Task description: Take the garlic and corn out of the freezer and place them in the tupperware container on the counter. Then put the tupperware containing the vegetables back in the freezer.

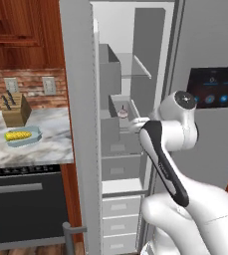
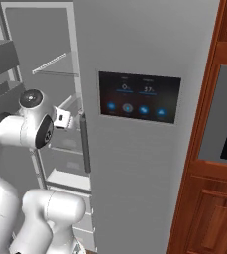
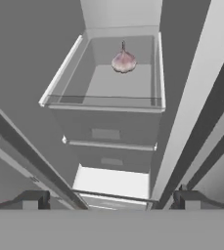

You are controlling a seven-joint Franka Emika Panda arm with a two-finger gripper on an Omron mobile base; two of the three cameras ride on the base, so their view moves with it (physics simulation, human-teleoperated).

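fingers point(image 3: 111, 200) spread wide, empty — I see them hovering in front of the open freezer point(image 1: 123, 149) | garlic point(image 3: 123, 62) sits in a clear bin point(image 3: 59, 80), far end, ahead of the fingers, not touched | corn point(image 1: 19, 135) lying in tupperware container point(image 1: 33, 140) on counter point(image 1: 53, 144), left of freezer — knife block point(image 1: 15, 110) behind it

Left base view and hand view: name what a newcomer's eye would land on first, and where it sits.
The bright yellow corn lies in the pale blue tupperware container on the marble counter, in front of the knife block. The freezer stands open, with the garlic alone in a clear bin. The open end effector points at that bin from a distance.
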